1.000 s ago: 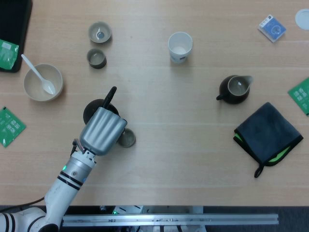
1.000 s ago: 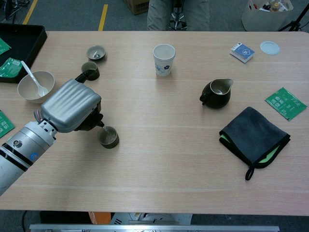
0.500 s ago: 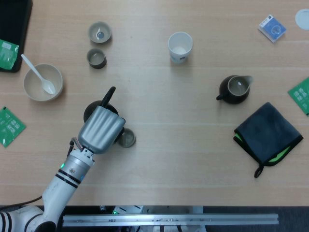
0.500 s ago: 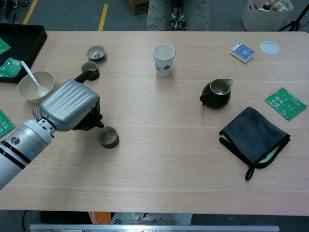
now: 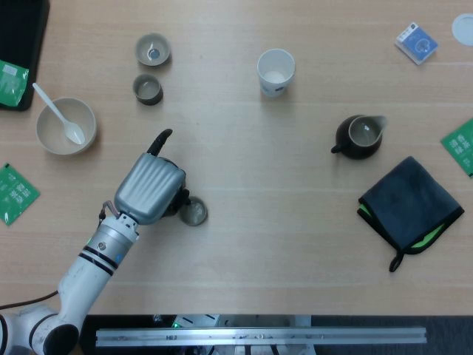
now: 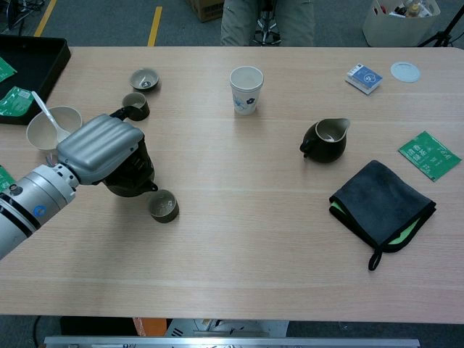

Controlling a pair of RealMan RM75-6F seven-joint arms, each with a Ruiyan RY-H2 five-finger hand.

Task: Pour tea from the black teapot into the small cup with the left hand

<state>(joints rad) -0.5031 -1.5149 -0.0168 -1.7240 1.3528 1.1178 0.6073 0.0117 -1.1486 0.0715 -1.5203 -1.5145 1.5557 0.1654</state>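
Mostly hidden, black teapot (image 6: 129, 177) sits gripped in left hand (image 6: 101, 148) fingers beside small cup (image 6: 164, 206).

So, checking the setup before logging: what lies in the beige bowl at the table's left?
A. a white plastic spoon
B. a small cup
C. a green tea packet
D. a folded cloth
A: a white plastic spoon rests inside the beige bowl.

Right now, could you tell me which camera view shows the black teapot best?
The chest view: the black teapot shows its body and spout below the left hand. In the head view the hand covers nearly all of it, leaving only a bit by the small cup.
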